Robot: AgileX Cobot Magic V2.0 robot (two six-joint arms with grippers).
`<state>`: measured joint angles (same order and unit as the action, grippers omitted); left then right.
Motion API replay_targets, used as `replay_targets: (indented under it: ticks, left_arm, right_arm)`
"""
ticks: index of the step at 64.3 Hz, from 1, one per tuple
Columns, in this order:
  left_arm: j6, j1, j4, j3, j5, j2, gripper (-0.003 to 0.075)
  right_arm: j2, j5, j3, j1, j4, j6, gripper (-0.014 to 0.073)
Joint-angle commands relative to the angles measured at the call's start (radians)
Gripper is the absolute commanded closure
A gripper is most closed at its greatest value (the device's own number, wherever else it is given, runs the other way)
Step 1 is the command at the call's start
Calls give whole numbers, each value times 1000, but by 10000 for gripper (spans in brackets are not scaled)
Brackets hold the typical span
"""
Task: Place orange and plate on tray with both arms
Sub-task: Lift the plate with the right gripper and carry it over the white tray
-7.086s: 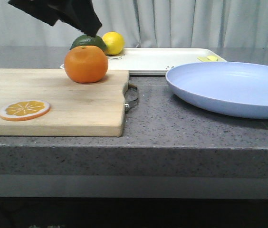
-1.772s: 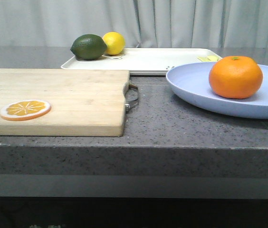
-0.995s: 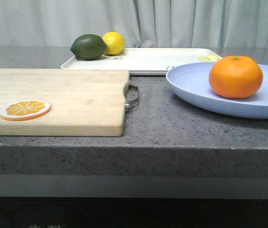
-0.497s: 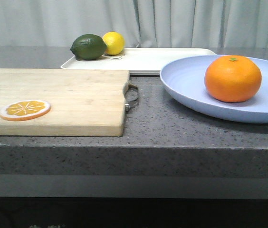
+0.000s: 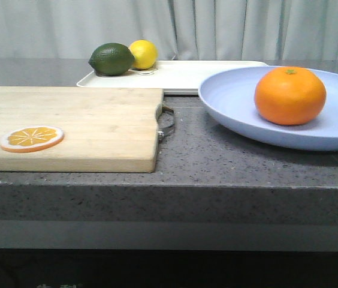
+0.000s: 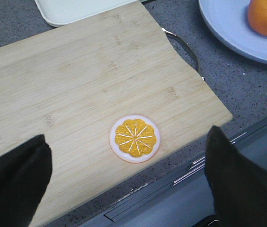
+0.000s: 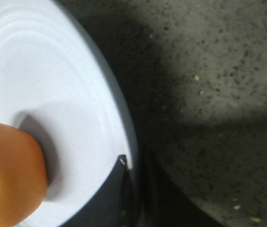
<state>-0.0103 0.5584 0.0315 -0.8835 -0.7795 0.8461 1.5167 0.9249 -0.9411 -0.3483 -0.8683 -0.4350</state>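
Orange slice lies alone on the cutting board, nearest the camera; left gripper hovers over it, fingers spread wide, holding nothing. Right of the board, the plate carries the orange, so one lift would move both. Right gripper has a dark finger over the plate rim; it is clamped. Behind the board, the tray holds an avocado and a lemon at its left end. Plate's far edge appears to overlap the tray.
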Motion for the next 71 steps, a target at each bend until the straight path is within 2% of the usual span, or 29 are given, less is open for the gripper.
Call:
replay_targets:
  ticks: [1,9,21,32,42,60,71]
  left_arm:
    - [-1,-3,8,-26,86,-6,90]
    - [-1,-3,8,-26,91,-6,90]
    - [-1,-3,8,-26,93,-6,90]
    - [-1,-3,8,-26,95,-6,90]
    - [-1,-3,8,-26,107,-6,90]
    - [-1,-3,8,-26,114,-6,90]
    - [-1,-3,8,-26,114,-6,90]
  right_arm:
    - [-33,62,-41,4,-150,-9,659]
    - [-33,83,-90,23,-154,62,659]
    - [-30,34,-194,81,-144,197,659]
    - [8,-10,-323,152,-53,346,659]
    - [88,-25,-473,221,27,461,659]
    - [296,-26,-746,299,50,599,659]
    - [434,-16,-942,334,181,742,659]
